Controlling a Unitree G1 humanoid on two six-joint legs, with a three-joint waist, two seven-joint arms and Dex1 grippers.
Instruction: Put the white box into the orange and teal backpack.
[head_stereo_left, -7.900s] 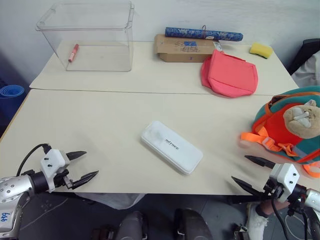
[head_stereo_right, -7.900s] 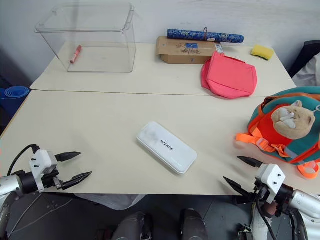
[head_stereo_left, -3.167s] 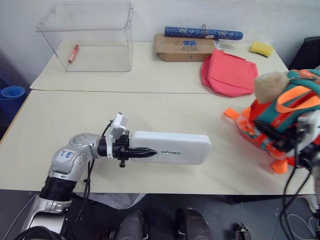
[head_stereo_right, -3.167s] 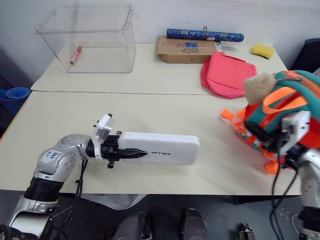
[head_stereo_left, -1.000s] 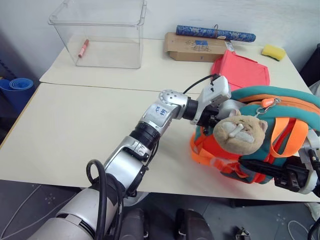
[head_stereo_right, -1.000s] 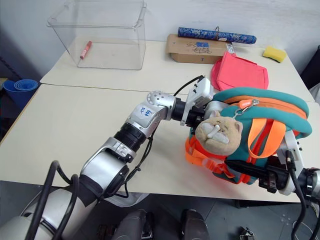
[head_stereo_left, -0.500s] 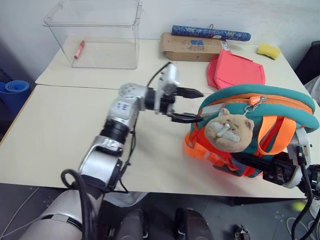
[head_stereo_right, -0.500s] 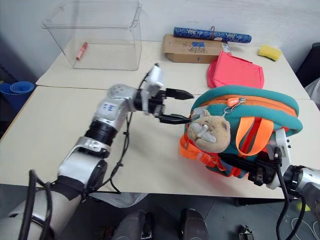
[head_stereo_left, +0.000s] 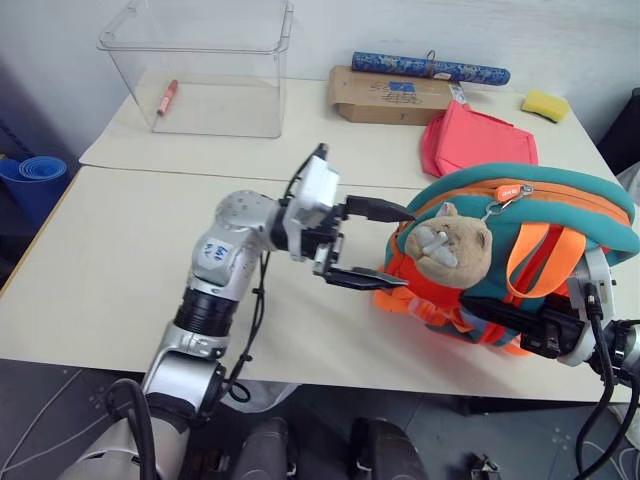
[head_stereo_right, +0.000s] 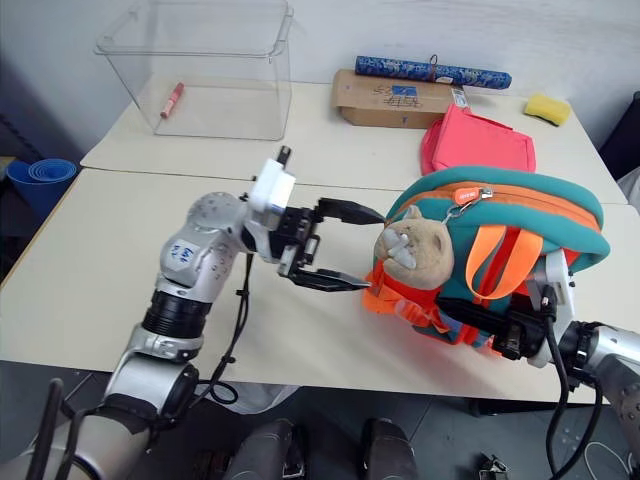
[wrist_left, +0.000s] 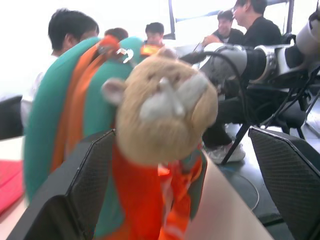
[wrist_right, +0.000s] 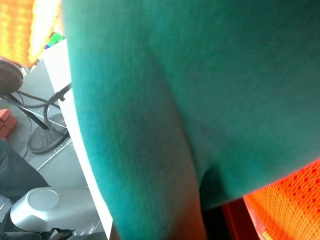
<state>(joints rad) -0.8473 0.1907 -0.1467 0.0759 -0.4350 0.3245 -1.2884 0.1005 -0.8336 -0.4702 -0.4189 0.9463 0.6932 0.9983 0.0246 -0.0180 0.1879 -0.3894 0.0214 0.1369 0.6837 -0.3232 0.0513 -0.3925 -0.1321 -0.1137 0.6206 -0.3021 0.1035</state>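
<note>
Cream table (head_stereo_left: 100, 270); bulging orange and teal backpack (head_stereo_left: 560, 225), right gripper (head_stereo_left: 490, 315) clamped on it; left gripper (head_stereo_left: 365, 243) spread, empty.

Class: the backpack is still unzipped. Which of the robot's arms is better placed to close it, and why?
Probably the left: the left gripper is open, empty, beside the orange and teal backpack. The right gripper is shut on its lower strap, steadying it.

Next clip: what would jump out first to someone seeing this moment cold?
The orange and teal backpack stands at the right of the near table, a tan plush animal on its front. The left gripper, fingers wide open and empty, points at that plush from its left. The right gripper is shut on a strap low on the backpack's front. Behind on the far table are a clear plastic bin and a pink-red pouch.
</note>
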